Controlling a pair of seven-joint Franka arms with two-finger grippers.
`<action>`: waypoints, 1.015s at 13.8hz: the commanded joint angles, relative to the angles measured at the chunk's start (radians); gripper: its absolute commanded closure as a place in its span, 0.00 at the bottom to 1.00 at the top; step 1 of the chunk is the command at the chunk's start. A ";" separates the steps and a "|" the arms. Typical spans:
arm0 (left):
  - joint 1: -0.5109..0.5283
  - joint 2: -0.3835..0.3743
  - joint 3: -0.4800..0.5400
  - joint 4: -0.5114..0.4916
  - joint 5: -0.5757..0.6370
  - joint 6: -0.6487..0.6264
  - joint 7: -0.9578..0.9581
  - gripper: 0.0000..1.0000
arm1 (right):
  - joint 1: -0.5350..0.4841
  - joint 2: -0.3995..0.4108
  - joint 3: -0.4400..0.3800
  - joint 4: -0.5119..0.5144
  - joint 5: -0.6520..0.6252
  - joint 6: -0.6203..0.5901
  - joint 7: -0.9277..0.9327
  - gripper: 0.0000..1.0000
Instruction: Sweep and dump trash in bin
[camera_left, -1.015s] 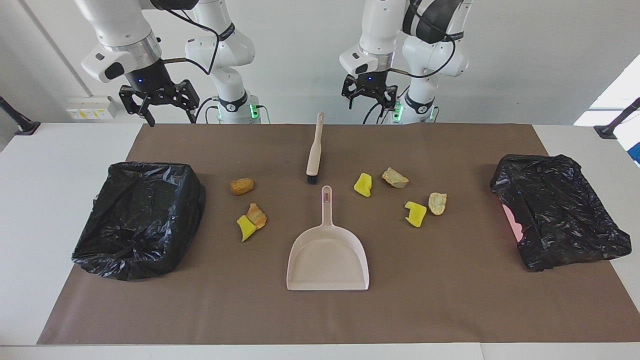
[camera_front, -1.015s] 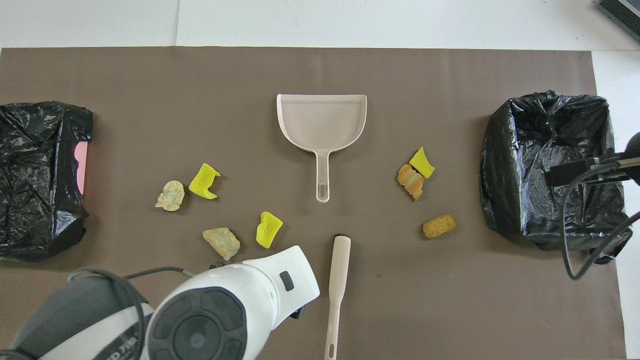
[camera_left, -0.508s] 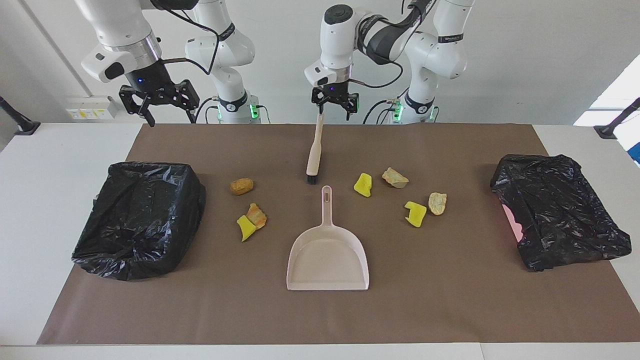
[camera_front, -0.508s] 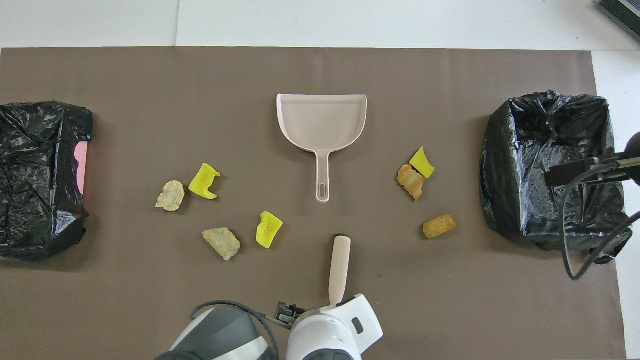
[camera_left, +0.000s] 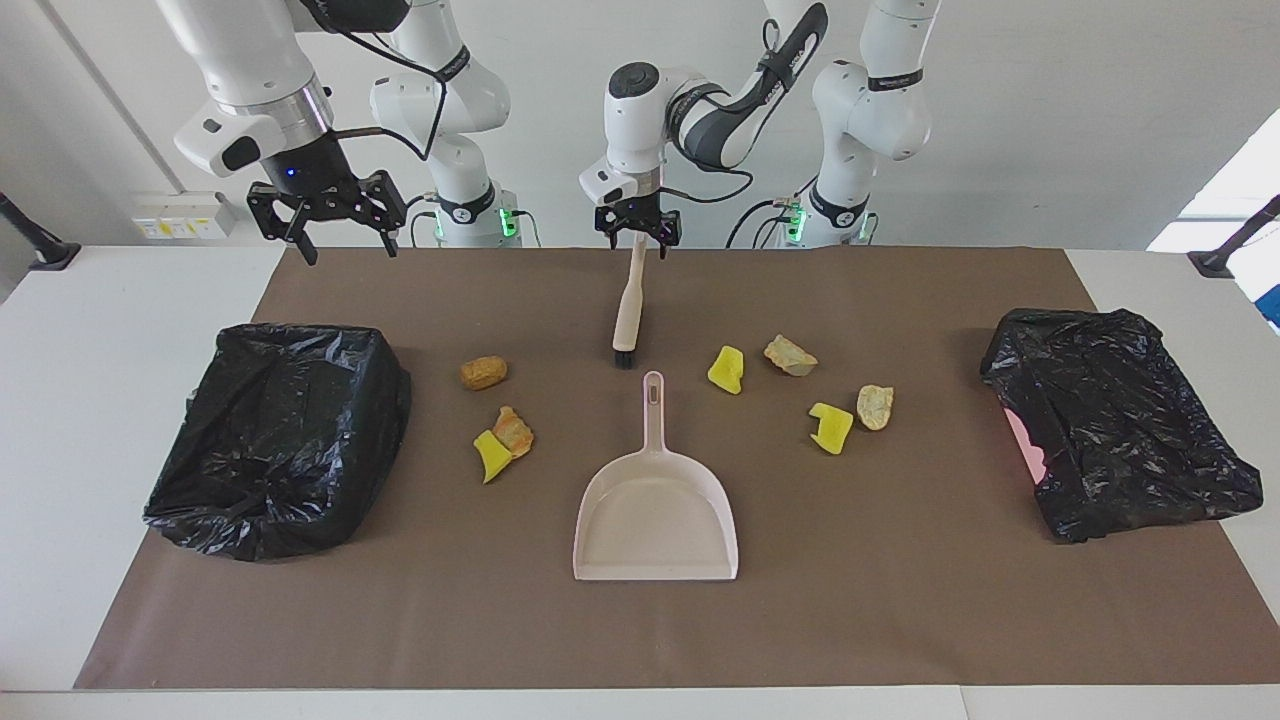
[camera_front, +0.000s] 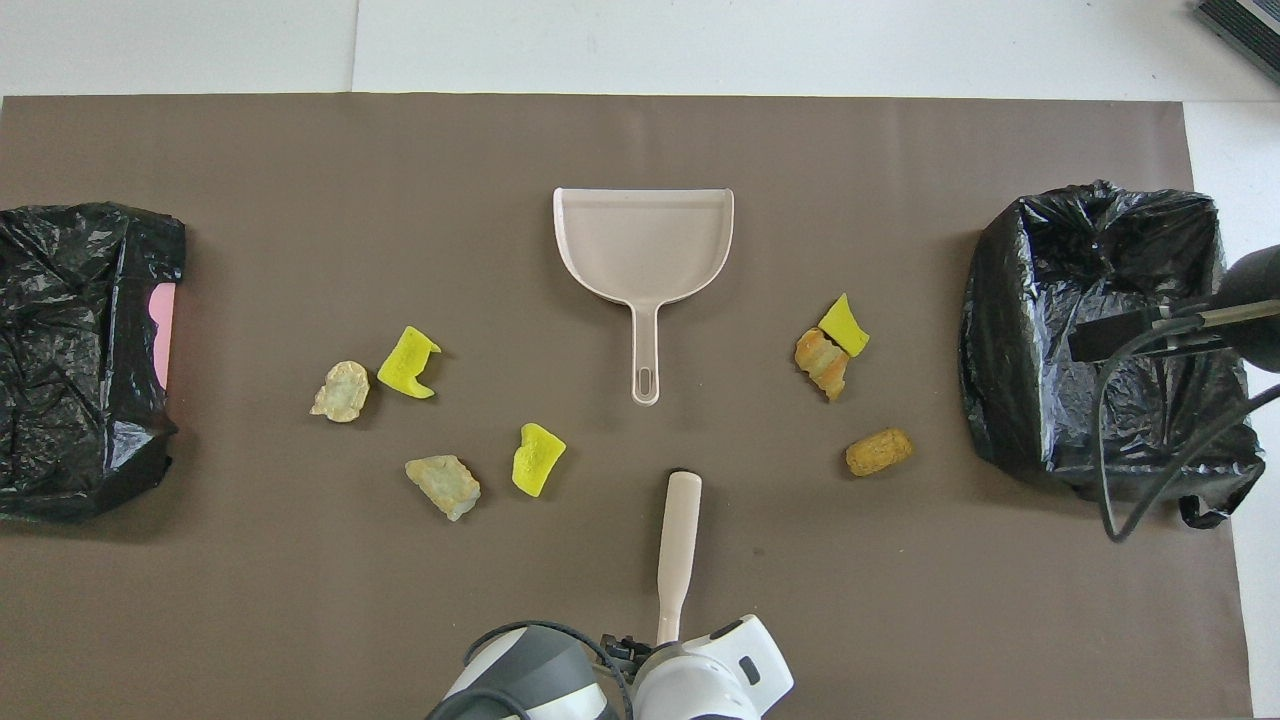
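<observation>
The trash is several small lumps on the brown mat: yellow chunks (camera_left: 727, 369) (camera_left: 831, 427) (camera_left: 491, 455), tan pieces (camera_left: 790, 355) (camera_left: 875, 406) and orange-brown pieces (camera_left: 513, 431) (camera_left: 483, 372). A beige dustpan (camera_left: 655, 520) (camera_front: 645, 245) lies in the middle, handle toward the robots. The beige brush (camera_left: 628, 310) (camera_front: 678, 540) lies nearer to the robots, bristles toward the dustpan. My left gripper (camera_left: 637, 240) is low over the brush handle's end, its open fingers on either side of it. Up in the air over the mat's edge, my right gripper (camera_left: 343, 245) is open and holds nothing.
One black-bagged bin (camera_left: 280, 435) (camera_front: 1040, 300) stands at the right arm's end of the mat. Another (camera_left: 1115, 430) (camera_front: 70, 350), with pink showing through the bag, stands at the left arm's end. White table (camera_left: 100, 330) surrounds the mat.
My left arm swung from its own side over to the brush handle's end and came down around it. The right gripper shifted slightly toward the middle. Nothing on the mat moved.
</observation>
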 joint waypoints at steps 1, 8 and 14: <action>-0.025 0.009 0.017 -0.030 -0.025 0.025 -0.013 0.09 | 0.030 0.024 0.009 -0.018 0.003 0.051 0.040 0.00; -0.035 0.034 0.019 -0.029 -0.078 0.023 -0.042 0.69 | 0.171 0.203 0.009 -0.004 0.020 0.245 0.231 0.00; -0.009 0.012 0.033 -0.017 -0.084 -0.055 -0.043 1.00 | 0.293 0.392 0.016 0.034 0.041 0.407 0.491 0.00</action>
